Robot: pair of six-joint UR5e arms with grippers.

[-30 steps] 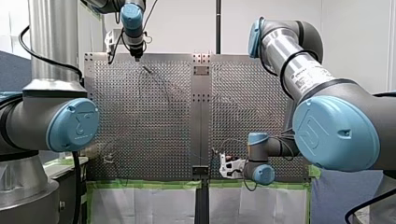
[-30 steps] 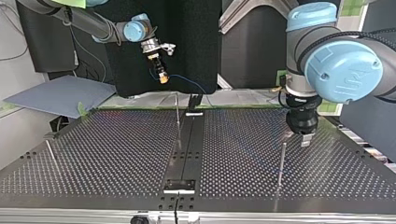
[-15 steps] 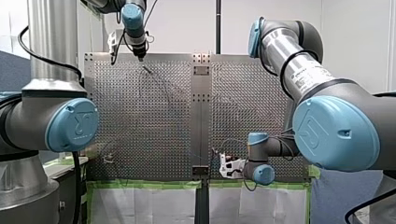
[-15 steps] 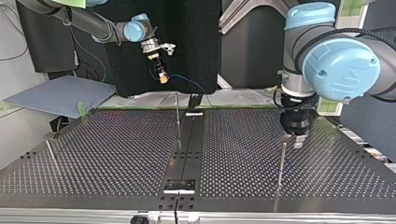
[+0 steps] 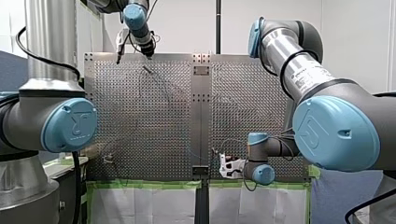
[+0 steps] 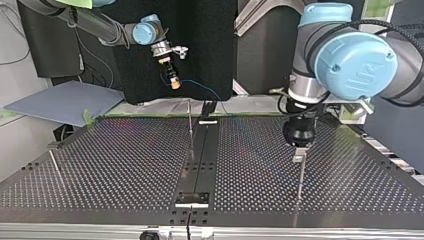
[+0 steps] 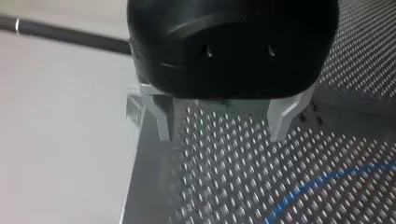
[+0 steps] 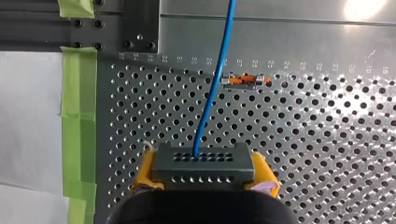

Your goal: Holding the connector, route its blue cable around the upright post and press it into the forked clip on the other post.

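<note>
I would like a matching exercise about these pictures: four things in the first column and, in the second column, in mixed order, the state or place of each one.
Column A
1. connector
2. blue cable
3. left gripper
4. green tape

Column B
a. open, nothing between its fingers
b. stuck along the edge of the table
c. held in the right gripper
d. leaves the connector and runs ahead over the table

Pairs: 1-c; 2-d; 3-a; 4-b
</note>
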